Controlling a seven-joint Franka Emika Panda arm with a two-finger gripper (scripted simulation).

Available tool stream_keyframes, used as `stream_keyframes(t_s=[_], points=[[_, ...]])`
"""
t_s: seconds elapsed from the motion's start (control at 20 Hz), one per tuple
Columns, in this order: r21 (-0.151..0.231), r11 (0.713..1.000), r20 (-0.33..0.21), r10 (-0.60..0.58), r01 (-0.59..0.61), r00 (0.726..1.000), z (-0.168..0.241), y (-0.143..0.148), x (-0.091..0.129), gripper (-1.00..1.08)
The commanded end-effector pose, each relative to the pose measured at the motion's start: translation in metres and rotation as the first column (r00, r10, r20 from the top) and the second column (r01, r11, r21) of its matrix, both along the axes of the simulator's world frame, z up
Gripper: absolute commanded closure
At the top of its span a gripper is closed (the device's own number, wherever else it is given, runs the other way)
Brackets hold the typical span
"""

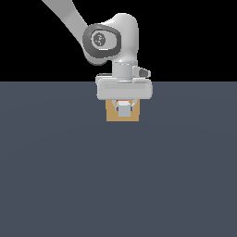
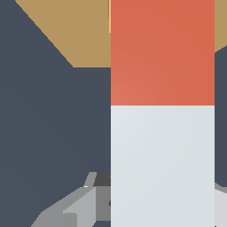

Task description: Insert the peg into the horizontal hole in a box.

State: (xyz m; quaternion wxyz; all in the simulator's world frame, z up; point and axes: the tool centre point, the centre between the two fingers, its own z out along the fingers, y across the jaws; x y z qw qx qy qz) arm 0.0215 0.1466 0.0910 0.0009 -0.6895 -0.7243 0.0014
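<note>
In the exterior view, my gripper (image 1: 123, 109) hangs low over the floor, shut on the peg (image 1: 124, 111), which points away and shows its pale grey end. Right behind it stands the tan box (image 1: 111, 115), its face mostly covered by my hand. In the wrist view the peg (image 2: 162, 133) fills the middle, pale grey near me and orange-red toward the box (image 2: 75, 31). The orange end overlaps the box and runs out of frame. The hole is hidden behind the peg, so I cannot tell whether the tip is inside. A grey finger (image 2: 73, 208) shows on each side of the peg.
A flat dark blue-grey floor (image 1: 118, 185) stretches around the box on all sides. The white arm (image 1: 111, 39) rises above the hand toward the exterior view's upper left. Nothing else stands on the floor.
</note>
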Motion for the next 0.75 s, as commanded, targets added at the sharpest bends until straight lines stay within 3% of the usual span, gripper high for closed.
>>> stream_keyframes(t_s=[0.0,0.35,0.7], points=[[0.002,1.000,0.004,0.002,-0.002,1.000,0.002,0.022,0.000,1.08],[0.002,1.000,0.006,0.002,-0.002,1.000,0.003,0.062,-0.002,1.08],[0.002,1.000,0.006,0.002,-0.002,1.000,0.003,0.061,0.000,1.08]])
